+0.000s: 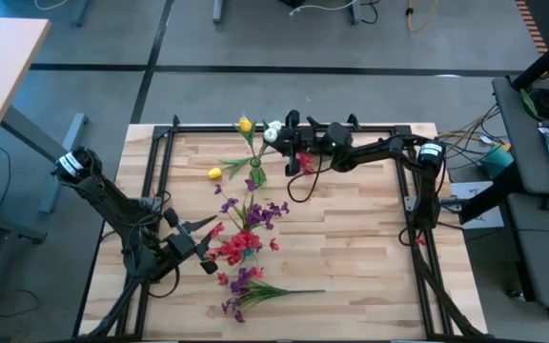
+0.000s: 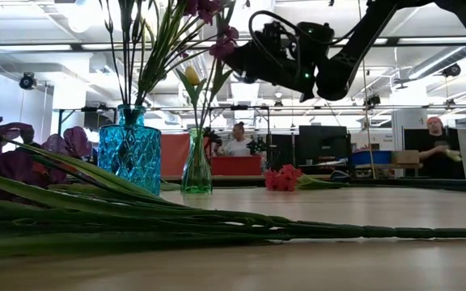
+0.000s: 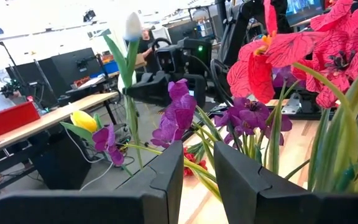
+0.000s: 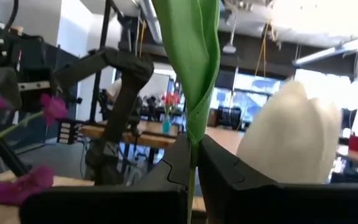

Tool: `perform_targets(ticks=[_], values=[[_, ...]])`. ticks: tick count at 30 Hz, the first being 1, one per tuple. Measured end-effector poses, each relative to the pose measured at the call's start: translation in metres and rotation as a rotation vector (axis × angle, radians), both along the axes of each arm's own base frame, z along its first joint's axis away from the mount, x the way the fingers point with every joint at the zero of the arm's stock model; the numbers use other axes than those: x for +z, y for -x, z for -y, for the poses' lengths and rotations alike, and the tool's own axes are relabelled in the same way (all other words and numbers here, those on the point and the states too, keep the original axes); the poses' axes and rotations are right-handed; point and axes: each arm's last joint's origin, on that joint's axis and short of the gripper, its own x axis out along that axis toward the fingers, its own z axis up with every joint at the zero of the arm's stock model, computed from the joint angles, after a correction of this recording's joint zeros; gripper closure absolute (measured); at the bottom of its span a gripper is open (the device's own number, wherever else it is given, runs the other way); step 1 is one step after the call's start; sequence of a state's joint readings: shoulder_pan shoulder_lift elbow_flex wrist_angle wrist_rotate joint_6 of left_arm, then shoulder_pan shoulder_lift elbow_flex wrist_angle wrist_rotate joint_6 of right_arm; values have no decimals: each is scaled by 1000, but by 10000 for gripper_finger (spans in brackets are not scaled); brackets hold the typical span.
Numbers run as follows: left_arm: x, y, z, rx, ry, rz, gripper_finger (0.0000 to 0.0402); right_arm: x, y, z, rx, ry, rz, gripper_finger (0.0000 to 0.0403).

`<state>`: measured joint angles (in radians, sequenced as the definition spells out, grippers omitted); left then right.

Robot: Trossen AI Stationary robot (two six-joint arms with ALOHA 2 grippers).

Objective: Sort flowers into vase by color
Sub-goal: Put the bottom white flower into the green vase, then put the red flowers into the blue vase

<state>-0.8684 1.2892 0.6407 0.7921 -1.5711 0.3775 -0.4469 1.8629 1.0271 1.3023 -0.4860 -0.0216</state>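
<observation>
**Above the far vases, a white bud pinched by its stem**

Above the green vase (image 1: pixel 255 175) at the far edge of the table (image 1: pixel 351 248), the right gripper (image 1: pixel 290 136) is clenched on the thin green stem of a white flower (image 1: pixel 272 132); the right wrist view shows the stem and a leaf squeezed between the fingers with the white bud (image 4: pixel 294 134) just beside them. The bud hangs near a yellow tulip (image 1: pixel 245 125) already standing in that vase, and a second yellow bud (image 1: pixel 214 173) leans out of the same vase. A blue vase (image 2: pixel 129 150) holding purple flowers stands beside the green one in the low view.

The flower looks very light, with a springy, wiry stem and a soft fabric head. Holding low on the stem, clear of the leaves, seems safest, since the head would likely crush.

Nearer than the vase, the left gripper (image 1: pixel 191 235) hovers beside the red cluster (image 1: pixel 236 246) and purple flowers (image 1: pixel 260 214), jaws slightly parted and empty.
</observation>
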Motion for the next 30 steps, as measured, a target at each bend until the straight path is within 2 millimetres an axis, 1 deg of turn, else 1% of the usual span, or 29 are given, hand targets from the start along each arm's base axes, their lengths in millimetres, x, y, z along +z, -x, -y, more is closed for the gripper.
perform_targets(ticks=[2,4,12,21,25,30], values=[[0,0,0,0,0,0,326,-2,-1,0,4,-14,-24,379],[0,0,0,0,0,0,326,-2,-2,0,16,-19,-40,360],[0,0,0,0,1,1,326,-3,-2,0,26,-35,-45,253],[0,0,0,0,1,1,326,-10,-3,1,33,-106,-140,152],[0,0,0,0,2,2,326,-5,-1,-1,28,-128,-207,116],[0,0,0,0,15,13,326,7,8,-5,1,-97,-343,77]])
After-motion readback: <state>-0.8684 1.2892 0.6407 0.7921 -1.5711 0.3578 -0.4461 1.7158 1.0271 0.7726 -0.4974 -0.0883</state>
